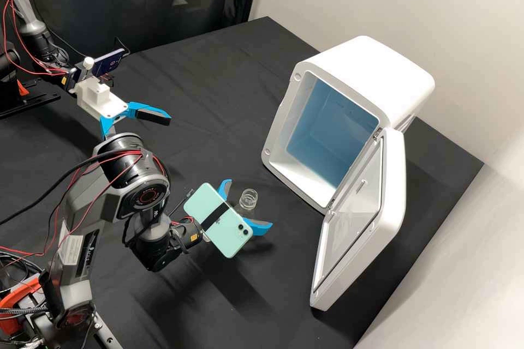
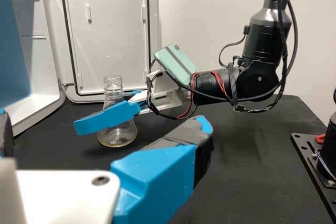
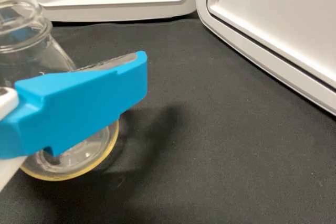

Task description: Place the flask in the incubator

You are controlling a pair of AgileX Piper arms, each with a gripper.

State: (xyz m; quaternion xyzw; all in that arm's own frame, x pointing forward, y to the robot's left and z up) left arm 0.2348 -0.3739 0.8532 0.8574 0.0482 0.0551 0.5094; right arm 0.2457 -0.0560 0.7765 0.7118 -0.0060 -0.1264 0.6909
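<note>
- Two risks: my right gripper (image 1: 243, 207) could nudge the flask (image 1: 249, 198) over if it closes off-centre, or slip on the glass.
- The flask stands upright on the bench (image 1: 218, 82), just before the open incubator (image 1: 376, 79).
- Right arm low, fingers (image 1: 261, 224) spread either side of the flask; left gripper (image 1: 131, 118) raised well back, wide, empty.

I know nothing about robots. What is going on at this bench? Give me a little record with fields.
Flask: clear glass, upright on the black bench, in front of the incubator's opening.
Incubator: white box, blue inside, its door swung open.
Right tool: open, one blue finger on either side of the flask.
Left tool: open, holding nothing, farther back from the flask.
Task stage: flask not yet in the incubator.
</note>
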